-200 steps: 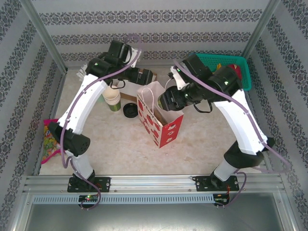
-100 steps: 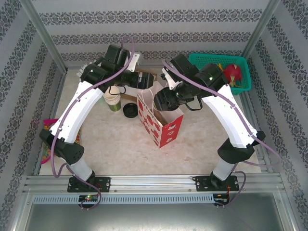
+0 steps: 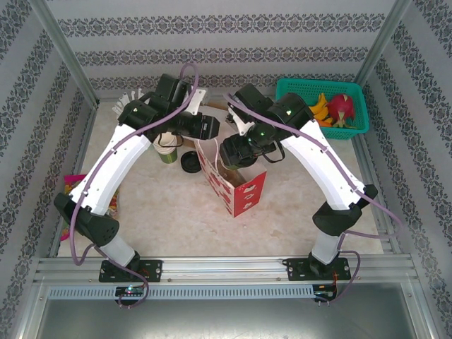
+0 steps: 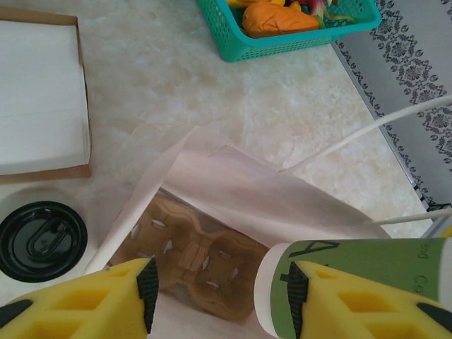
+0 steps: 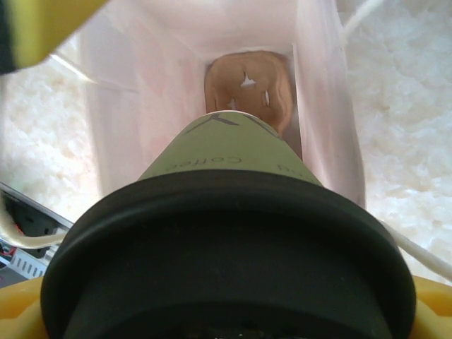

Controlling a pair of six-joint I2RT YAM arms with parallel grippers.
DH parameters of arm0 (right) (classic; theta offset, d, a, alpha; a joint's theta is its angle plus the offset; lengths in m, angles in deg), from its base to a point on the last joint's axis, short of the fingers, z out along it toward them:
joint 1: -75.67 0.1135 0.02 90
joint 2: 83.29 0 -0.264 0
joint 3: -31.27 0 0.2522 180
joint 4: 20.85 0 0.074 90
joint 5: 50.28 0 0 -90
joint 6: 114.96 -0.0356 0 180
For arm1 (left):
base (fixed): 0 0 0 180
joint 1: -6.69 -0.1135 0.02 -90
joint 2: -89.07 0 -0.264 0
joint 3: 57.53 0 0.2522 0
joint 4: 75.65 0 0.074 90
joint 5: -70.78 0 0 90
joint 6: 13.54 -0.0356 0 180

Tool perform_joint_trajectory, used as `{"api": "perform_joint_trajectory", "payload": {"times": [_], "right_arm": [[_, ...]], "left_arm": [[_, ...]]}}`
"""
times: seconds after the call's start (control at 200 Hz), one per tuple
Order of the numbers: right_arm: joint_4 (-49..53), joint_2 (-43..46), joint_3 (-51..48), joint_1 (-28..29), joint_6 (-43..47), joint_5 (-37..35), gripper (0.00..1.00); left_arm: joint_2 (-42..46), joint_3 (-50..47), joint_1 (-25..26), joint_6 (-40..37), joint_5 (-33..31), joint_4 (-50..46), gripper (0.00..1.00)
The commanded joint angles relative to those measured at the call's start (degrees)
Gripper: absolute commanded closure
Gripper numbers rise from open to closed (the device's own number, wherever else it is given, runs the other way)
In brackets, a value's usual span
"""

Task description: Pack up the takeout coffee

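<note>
Cup (image 5: 226, 159): above the bag (image 3: 244, 194) mouth, clamped in my right gripper (image 3: 235, 152).
Left gripper (image 4: 219, 296): fingers apart at bag rim, holding nothing.
Handling: light, crushable paper; I'd grip under the lid (image 5: 226, 254).

I record the left arm (image 3: 113, 162) and right arm (image 3: 318, 155) bowed inward. The left tool (image 4: 219, 289), just left of the right tool (image 5: 226, 314), has jaws apart. The right tool points down, clamped round a lidded cup (image 5: 226, 162).

Top camera hangs high at the near edge, looking down over the whole desk (image 3: 169, 205); both wrist cameras sit close, staring into the same bag (image 4: 233, 183).
</note>
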Motion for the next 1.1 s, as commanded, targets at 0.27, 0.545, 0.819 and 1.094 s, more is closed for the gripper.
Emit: {"api": "perform_joint_trajectory", "payload": {"times": [0.27,0.545,0.819,1.094], "right_arm": [[4.18,-0.46,-4.33,0.19,-1.2,2.05,0.32],[8.46,-1.2,-1.93,-0.36,-1.7,-7.31,0.32],[5.27,-2.73,1.42,1.58,-1.29,0.26,0.33],[2.39,-2.28,-4.14,0.86,-1.69,-0.03,0.33]], "left_arm": [[4.09,-4.86,0.27,-0.37,2.52,4.24,0.52],[6.67,-6.8,0.3,0.51,8.35,8.16,0.66],[9.09,-10.57,0.29,3.18,10.29,13.53,0.91],[8.96,-11.09,0.25,3.41,10.16,13.75,1.0]]}}
